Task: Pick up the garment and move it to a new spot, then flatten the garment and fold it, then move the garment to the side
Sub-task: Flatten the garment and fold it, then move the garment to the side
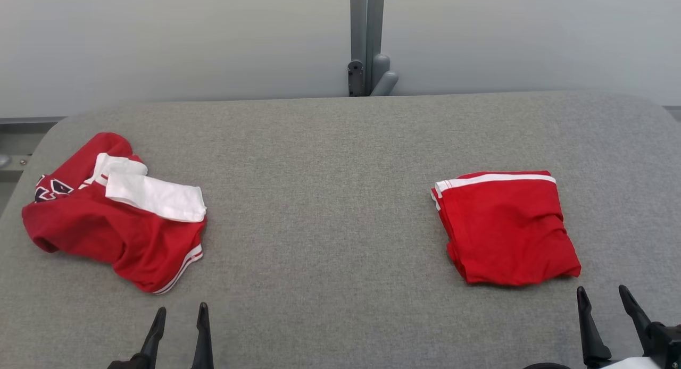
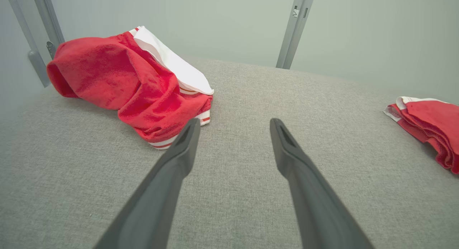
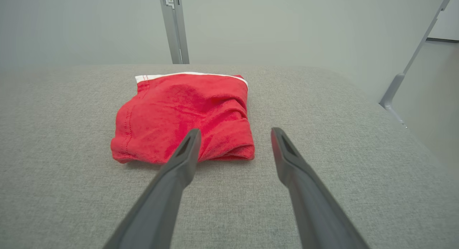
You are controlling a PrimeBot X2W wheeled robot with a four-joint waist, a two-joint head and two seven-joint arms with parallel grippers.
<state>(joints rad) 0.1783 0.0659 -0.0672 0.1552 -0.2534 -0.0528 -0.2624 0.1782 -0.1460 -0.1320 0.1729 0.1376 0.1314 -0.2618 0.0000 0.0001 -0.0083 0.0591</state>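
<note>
A folded red garment (image 1: 508,228) with a white stripe lies flat on the right of the grey table; it shows too in the right wrist view (image 3: 183,114) and the left wrist view (image 2: 432,128). Just near of it my right gripper (image 1: 603,298) (image 3: 233,134) stands open, holding nothing, clear of the cloth. A crumpled red and white garment (image 1: 114,215) (image 2: 129,84) lies at the left. My left gripper (image 1: 180,311) (image 2: 233,125) is open and empty, a little short of that heap's striped hem.
The grey padded table (image 1: 330,209) runs wide between the two garments. A grey post (image 1: 367,39) with a bracket stands behind the table's far edge against a pale wall. The table's right edge (image 3: 398,120) drops off beside a slanted rail.
</note>
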